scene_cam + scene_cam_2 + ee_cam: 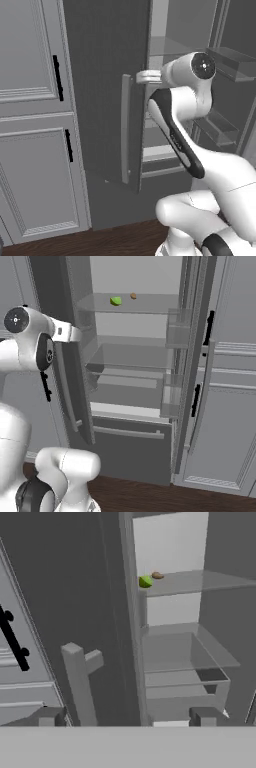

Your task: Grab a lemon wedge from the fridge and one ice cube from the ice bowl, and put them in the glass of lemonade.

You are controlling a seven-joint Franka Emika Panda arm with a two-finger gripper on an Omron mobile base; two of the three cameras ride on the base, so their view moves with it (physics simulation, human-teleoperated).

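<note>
We are working at the open fridge (pixel 125 451), and nearest to us in the hand view the gripper (pixel 125 716) is showing its two dark fingertips (pixel 47 716) spread wide apart with nothing between them. Just beyond them the long grey bar handle (pixel 80 684) of the left fridge door (pixel 107 90) is standing free, untouched by either tip, so we judge that the door is done with and the reach inside is the step in hand. Past the door's edge we are looking over the clear drawers and the lower glass shelves, and farther in, on the upper glass shelf (pixel 150 304), the lemon wedge (pixel 116 301) is lying near the shelf's left end, with a small brown item (pixel 133 296) just beside it and a little deeper. To do this well, we are thinking of bringing the hand round the door edge before rising to that shelf, so that the wrist does not knock the door. The wedge is tiny, so the tips should straddle it squarely and close low, near the glass, keeping clear of its brown neighbour. The open right door (pixel 192 356) with its clear bins is leaving room on that side.
</note>
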